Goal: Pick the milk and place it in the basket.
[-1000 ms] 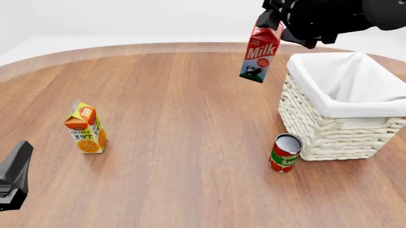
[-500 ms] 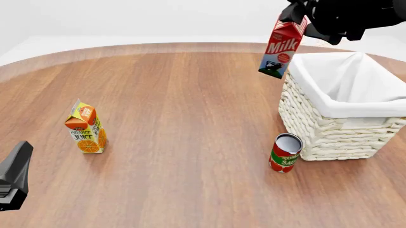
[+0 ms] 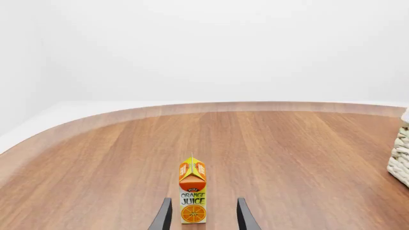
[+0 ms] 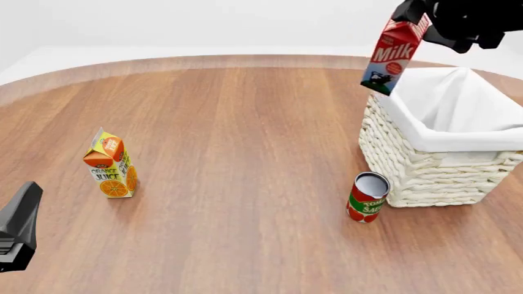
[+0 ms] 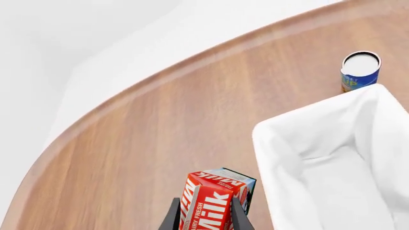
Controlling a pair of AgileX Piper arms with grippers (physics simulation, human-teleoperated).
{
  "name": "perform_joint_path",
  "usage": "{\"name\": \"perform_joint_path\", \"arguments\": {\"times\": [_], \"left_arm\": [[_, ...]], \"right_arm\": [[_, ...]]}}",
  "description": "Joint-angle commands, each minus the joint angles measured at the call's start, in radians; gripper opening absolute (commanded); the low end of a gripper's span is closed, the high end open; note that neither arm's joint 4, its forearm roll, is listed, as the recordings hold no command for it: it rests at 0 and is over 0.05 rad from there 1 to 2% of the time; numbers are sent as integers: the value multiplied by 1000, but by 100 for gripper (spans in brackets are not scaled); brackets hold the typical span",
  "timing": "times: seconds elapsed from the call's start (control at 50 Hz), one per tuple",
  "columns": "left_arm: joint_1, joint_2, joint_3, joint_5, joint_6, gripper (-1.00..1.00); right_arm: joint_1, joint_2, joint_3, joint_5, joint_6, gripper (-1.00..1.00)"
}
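At the near left of the front view the left gripper (image 4: 21, 229) rests low by the table (image 4: 245, 135) edge; its wrist view shows its jaws spread apart with nothing between them, the orange juice carton (image 4: 110, 164) standing upright well ahead of the fingers. Further right, a tomato can (image 4: 368, 197) stands just beside the near left corner of the basket (image 4: 425, 171). Up at the far right, the right gripper (image 5: 206, 218) is clamped on the red top of the milk (image 4: 395, 55), which hangs tilted in the air above the basket's left rim, its lower end just at the cloth edge. The step in hand is the carry over the basket. To do it well, I would bring the carton further right until its whole base is inside the rim line, keep it high enough that the tilted bottom corner clears the folded lining, then lower before letting go, so it does not tip out. The basket shows only its white cloth lining; nothing lies in it that I can see.
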Motion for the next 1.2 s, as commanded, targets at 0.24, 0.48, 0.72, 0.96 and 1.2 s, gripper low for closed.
{"name": "perform_joint_path", "arguments": {"times": [0.24,0.48,0.72,0.96,1.2], "left_arm": [[0,0,0,0,0,100],[0,0,0,0,0,100],[0,0,0,0,0,100],[0,0,0,0,0,100],[0,0,0,0,0,100]], "right_arm": [[-87,-4,-42,-2,17,-100],[-140,-9,-56,11,15,-100],[-183,-3,-65,19,13,-100],[-224,8,-72,25,13,-100],[-260,14,-75,36,-3,-100]]}}
